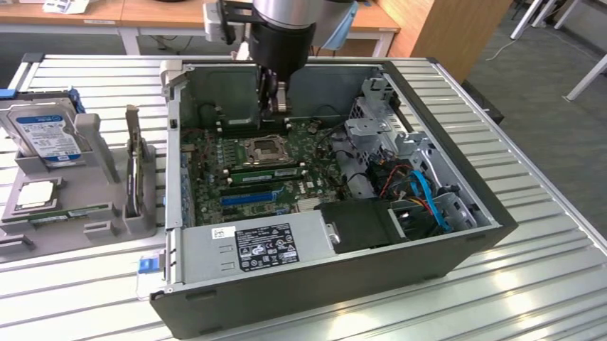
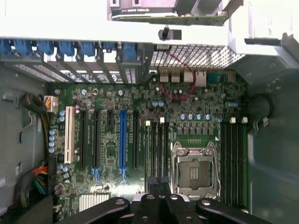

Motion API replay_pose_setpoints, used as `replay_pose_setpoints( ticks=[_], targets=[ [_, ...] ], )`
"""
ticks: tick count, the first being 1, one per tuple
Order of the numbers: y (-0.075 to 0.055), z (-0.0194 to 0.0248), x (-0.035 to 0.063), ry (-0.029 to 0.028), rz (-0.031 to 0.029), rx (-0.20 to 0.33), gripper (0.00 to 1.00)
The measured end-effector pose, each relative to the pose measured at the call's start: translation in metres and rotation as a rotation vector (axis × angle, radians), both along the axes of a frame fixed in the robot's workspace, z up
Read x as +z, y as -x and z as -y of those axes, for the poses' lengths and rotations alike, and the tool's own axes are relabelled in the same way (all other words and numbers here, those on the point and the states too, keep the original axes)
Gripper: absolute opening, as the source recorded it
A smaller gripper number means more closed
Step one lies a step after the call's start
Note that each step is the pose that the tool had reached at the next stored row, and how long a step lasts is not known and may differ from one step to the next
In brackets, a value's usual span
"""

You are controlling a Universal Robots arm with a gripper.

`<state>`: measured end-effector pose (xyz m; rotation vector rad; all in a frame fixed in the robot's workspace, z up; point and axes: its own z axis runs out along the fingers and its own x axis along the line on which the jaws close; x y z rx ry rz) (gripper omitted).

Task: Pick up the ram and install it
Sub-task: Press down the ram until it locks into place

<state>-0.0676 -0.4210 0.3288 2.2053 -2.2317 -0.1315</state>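
Exterior view: arm reaches down into the open PC case (image 1: pixel 455 234). Gripper (image 1: pixel 276 99) hangs over the motherboard (image 1: pixel 251 177), just above the CPU socket (image 1: pixel 263 150), fingers clenched, nothing visibly gripped. One ram (image 1: pixel 269 170) stick stands upright in a slot just beside the socket. Hard drive (image 1: pixel 45 135) stands in a gray holder at the exterior view's left.

Wrist view: gripper (image 2: pixel 161 205) closed, directly above the memory slots (image 2: pixel 156 149) next to the CPU socket (image 2: pixel 194 172).
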Motion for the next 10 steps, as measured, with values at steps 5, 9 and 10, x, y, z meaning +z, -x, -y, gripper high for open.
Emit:
replay_pose_setpoints(
  ticks=[5, 9, 10],
  targets=[
    [-0.014, 0.0000, 0.0000, 0.0000, -0.0014, 0.000, 0.10],
    [-0.023, 0.0000, 0.0000, -0.0001, -0.0021, 0.000, 0.10],
    [-0.024, 0.0001, 0.0000, 0.0000, -0.0022, 0.000, 0.10]
  ],
)
